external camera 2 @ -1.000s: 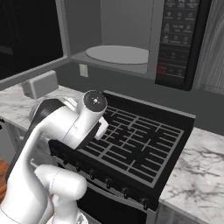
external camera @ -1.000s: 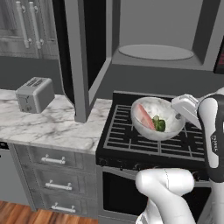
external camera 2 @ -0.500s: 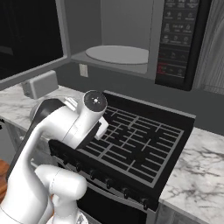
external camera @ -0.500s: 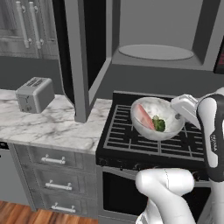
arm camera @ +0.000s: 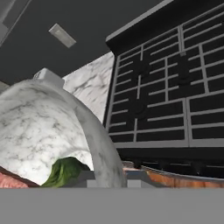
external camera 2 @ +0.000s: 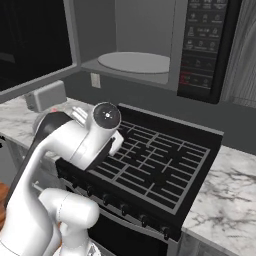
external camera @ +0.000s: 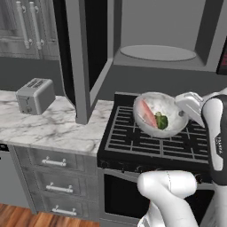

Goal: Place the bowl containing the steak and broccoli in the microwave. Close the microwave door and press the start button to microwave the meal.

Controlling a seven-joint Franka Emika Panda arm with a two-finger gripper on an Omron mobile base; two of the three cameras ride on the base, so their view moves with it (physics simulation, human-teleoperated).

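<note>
One load is carried: the bowl (external camera: 160, 114), tilted, hangs above the stove (external camera: 150, 139) grates, below and in front of the open microwave (external camera: 159, 40). The jaws grip its right rim, as judged from the left base view. The steak (external camera: 148, 114) and broccoli (external camera: 161, 120) lie inside, against the lower wall.

Procedure, as judged:
1. Level the bowl before lifting, so the meal does not slide out.
2. Raise it above the cavity floor edge, clear of the microwave door (external camera: 75, 57) standing open at left.
3. Advance inward and set it centrally on the turntable (external camera: 158, 52).
4. Release only once the bowl rests flat.
</note>
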